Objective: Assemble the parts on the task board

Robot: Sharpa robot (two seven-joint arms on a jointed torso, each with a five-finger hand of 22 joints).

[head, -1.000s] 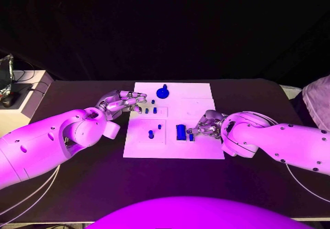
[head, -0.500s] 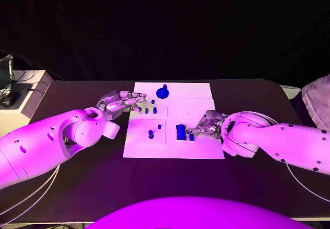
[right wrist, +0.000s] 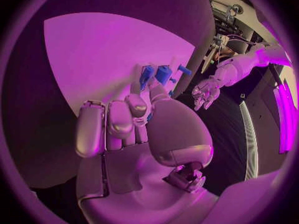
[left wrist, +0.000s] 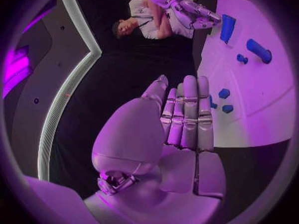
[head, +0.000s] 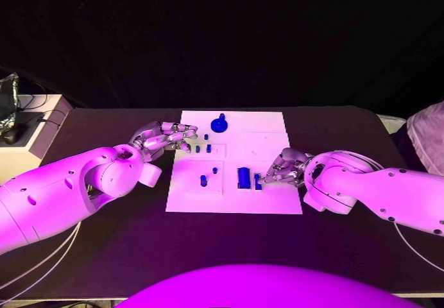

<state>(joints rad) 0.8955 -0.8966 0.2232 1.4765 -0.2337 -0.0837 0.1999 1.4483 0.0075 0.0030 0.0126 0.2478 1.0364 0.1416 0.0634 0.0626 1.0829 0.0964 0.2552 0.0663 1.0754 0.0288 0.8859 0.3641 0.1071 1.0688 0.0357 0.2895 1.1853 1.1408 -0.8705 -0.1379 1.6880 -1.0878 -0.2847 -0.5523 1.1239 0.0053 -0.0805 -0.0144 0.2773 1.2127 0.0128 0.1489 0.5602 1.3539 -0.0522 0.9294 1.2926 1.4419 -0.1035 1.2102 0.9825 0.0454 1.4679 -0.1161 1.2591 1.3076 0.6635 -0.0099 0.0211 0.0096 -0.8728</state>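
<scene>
The white task board (head: 264, 138) lies mid-table. On it are a round blue part (head: 219, 123), two small pegs (head: 202, 147), a knobbed part (head: 203, 181) and a tall blue block (head: 243, 178) with a small blue piece (head: 257, 182) beside it. My right hand (head: 283, 169) sits at the board's right side. Its fingertips reach the small piece (right wrist: 147, 75) next to the block (right wrist: 163, 73); whether they pinch it is hidden. My left hand (head: 167, 137) hovers at the board's left edge beside the pegs (left wrist: 224, 93), fingers (left wrist: 187, 114) straight and holding nothing.
A pale cabinet (head: 33, 128) with cables stands off the black table's (head: 360, 135) left end. A pale soft object (head: 427, 135) lies at the right edge. The table in front of the board is bare.
My right hand has drawn slightly to the right, away from the tall block. The small piece stays beside the block. The left hand has not moved.
</scene>
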